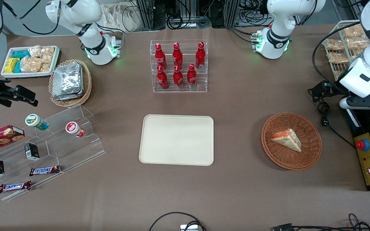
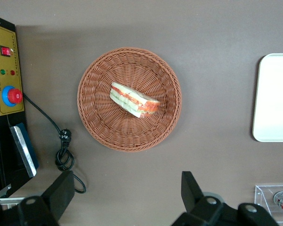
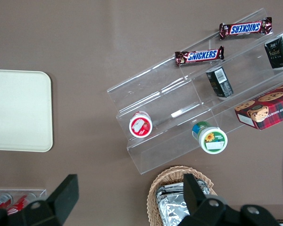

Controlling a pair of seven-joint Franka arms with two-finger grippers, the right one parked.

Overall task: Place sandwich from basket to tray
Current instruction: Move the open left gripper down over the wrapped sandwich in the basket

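While it lies on its side, the small triangular wedge of white bread with orange-red and green filling, the sandwich (image 1: 286,139) (image 2: 134,100), rests near the middle of the round reddish-brown woven wicker basket (image 1: 310,150) (image 2: 99,117). Nothing touches the sandwich. This basket sits on the brown surface (image 1: 242,106) (image 2: 188,37) toward the working arm's end. Beside the basket, well apart from it and nearer the middle of the surface, lies the large flat cream-beige rectangular tray (image 1: 176,140) (image 2: 273,99), with nothing on it. Just beside the basket, a black cable with a plug (image 1: 324,115) (image 2: 64,149) lies on the surface. Above the surface, the left arm's gripper (image 2: 125,200) hangs with its two black fingers (image 2: 61,195) spread wide, holding nothing, clear of the basket's rim.
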